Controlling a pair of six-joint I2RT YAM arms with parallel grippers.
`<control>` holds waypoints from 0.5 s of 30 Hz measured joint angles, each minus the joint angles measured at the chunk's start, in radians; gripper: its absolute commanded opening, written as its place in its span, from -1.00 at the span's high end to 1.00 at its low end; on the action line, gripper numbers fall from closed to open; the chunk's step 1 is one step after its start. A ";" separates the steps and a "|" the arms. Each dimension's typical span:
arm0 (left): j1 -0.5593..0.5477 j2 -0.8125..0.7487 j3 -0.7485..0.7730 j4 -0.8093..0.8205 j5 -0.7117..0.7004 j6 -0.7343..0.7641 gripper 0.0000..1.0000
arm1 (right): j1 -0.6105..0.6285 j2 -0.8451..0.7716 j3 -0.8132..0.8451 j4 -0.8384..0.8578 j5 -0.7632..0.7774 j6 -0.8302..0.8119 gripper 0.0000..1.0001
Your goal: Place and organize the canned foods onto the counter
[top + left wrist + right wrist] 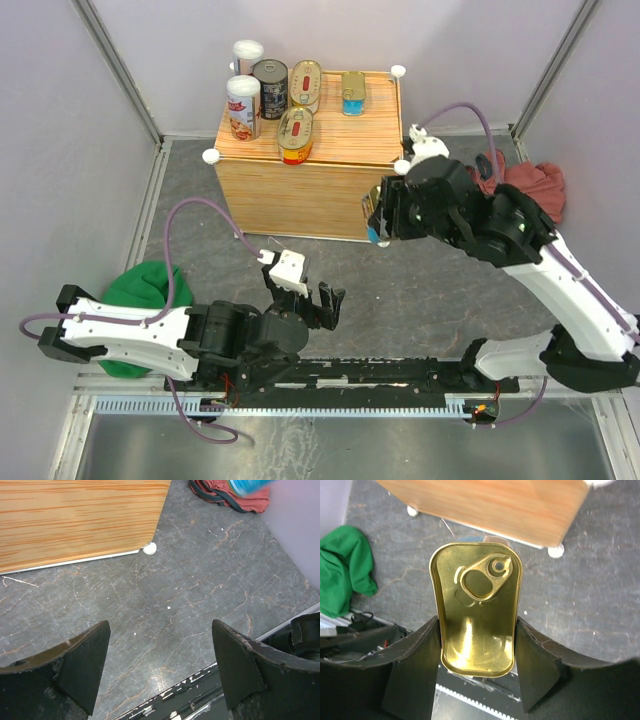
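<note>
Right wrist view: right gripper (476,650) clamps rectangular gold pull-tab tin (476,600) by its long sides, aloft near light-wood counter box (490,505); likely rigid, smooth, slip-prone. Empty left gripper (160,645) stands wide.

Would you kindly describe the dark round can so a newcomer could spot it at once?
Look at the wooden counter. Near its back left, the dark can stands between a white-lidded cylinder and an oval gold tin. It alone has black sides.

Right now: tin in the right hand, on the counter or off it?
Off. The rectangular tin is clamped in the right hand, held in the air in front of the counter.
</note>
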 measured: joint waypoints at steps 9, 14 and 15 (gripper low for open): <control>-0.009 0.000 0.000 0.000 -0.003 0.000 -0.76 | 0.000 0.234 0.301 -0.008 0.047 -0.075 0.71; -0.010 0.000 0.000 0.000 -0.003 0.001 -0.75 | -0.025 0.346 0.416 -0.021 0.056 -0.105 0.72; -0.010 -0.001 0.000 0.000 -0.003 0.001 -0.76 | -0.035 0.366 0.434 -0.024 0.055 -0.108 0.72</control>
